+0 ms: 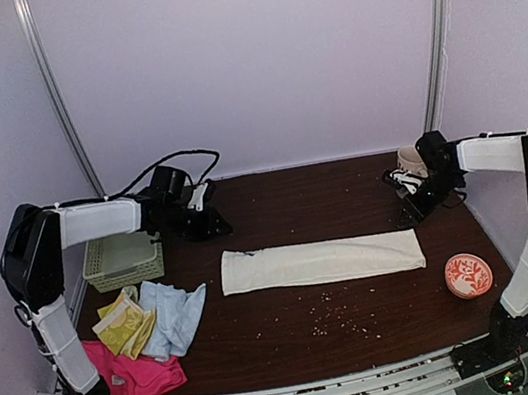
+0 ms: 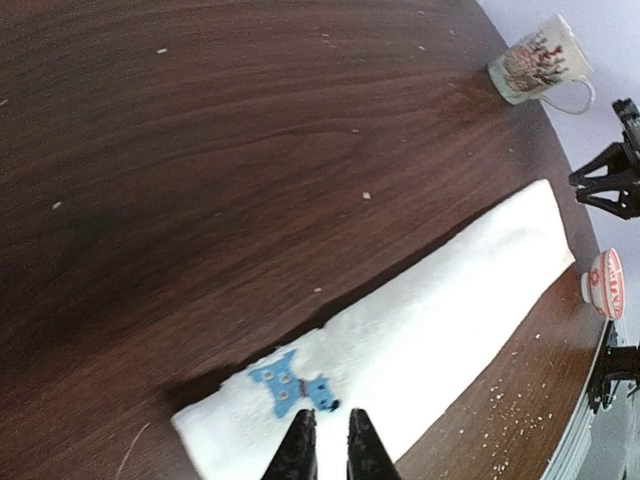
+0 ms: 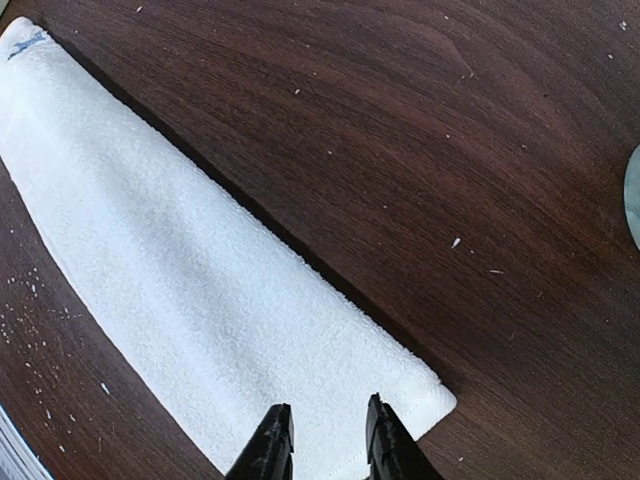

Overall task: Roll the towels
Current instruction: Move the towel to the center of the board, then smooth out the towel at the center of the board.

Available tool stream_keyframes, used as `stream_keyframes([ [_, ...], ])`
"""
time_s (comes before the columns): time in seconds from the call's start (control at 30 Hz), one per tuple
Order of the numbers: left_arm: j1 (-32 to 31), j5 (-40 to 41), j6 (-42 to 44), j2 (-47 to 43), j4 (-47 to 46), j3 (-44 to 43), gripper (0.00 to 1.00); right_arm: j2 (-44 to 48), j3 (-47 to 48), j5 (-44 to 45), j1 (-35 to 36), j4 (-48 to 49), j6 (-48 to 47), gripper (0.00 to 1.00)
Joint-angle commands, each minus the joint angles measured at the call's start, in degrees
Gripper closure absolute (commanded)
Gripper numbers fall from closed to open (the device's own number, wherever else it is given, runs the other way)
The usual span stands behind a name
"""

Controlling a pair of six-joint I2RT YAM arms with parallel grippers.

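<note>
A cream-white towel (image 1: 320,261) lies folded into a long flat strip across the middle of the table. It also shows in the left wrist view (image 2: 430,320), with a blue dog emblem (image 2: 290,385) at its left end, and in the right wrist view (image 3: 190,290). My left gripper (image 1: 209,222) hovers behind the strip's left end, its fingers (image 2: 330,440) only narrowly apart and empty. My right gripper (image 1: 409,206) hovers behind the right end, open and empty (image 3: 327,430). A yellow-green patterned towel (image 1: 123,322), a pale blue towel (image 1: 174,314) and a hot-pink towel (image 1: 137,376) lie crumpled at the front left.
A pale green slotted basket (image 1: 122,260) stands at the back left. A printed mug (image 1: 410,161) stands at the back right and shows in the left wrist view (image 2: 540,62). An orange-patterned bowl (image 1: 468,275) sits at the front right. Crumbs dot the table in front of the strip.
</note>
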State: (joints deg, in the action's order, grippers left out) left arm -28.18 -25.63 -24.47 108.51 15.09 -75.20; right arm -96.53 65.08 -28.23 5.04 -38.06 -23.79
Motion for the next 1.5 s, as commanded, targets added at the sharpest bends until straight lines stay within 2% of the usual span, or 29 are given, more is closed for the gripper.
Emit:
stream_keyframes([
  [0.0, -3.7, -3.3, 2.8, 4.3, 0.4, -4.1, 0.89, -0.6, 1.8, -2.0, 1.8, -1.8, -1.0, 0.74],
  [0.27, -4.5, -2.3, 2.9, 8.3, -0.8, -3.0, 0.90, -4.0, 0.9, -0.8, 4.9, -1.3, -2.3, 0.75],
  [0.6, -3.8, 6.3, 5.2, 13.7, 1.9, -1.4, 0.89, -8.2, -3.0, 12.8, 5.0, 5.9, 0.9, 0.75],
  [0.8, -2.6, 14.1, 4.7, 11.6, 5.0, -1.4, 0.88, -9.7, -0.5, 11.5, 5.2, 6.0, 1.4, 0.75],
  [0.9, -2.5, 17.7, 4.4, 6.5, 3.9, -0.5, 0.81, -9.9, 2.7, 9.4, 5.5, 4.4, 1.3, 0.75],
  [1.03, -2.9, 10.9, 7.3, 1.1, 0.6, -0.4, 0.77, -5.3, 4.3, 1.2, 5.6, 1.5, -1.0, 0.73],
  [1.13, -4.0, 6.4, 8.4, 0.7, 4.4, -2.5, 0.77, -1.8, 3.7, -1.2, 5.8, -2.8, -4.4, 0.72],
  [1.23, -5.5, 4.5, 9.0, -0.8, 6.2, -0.6, 0.77, 2.5, 1.1, 0.6, 6.1, -7.6, -9.7, 0.72],
  [1.37, -5.7, 3.4, 10.2, -0.5, 9.1, 2.4, 0.78, 7.2, -5.5, 8.0, 7.2, -9.6, -14.7, 0.70],
  [1.47, -5.7, 5.6, 10.5, 0.9, 10.4, 3.5, 0.78, 8.8, -8.2, 12.9, 7.7, -9.1, -16.1, 0.62],
])
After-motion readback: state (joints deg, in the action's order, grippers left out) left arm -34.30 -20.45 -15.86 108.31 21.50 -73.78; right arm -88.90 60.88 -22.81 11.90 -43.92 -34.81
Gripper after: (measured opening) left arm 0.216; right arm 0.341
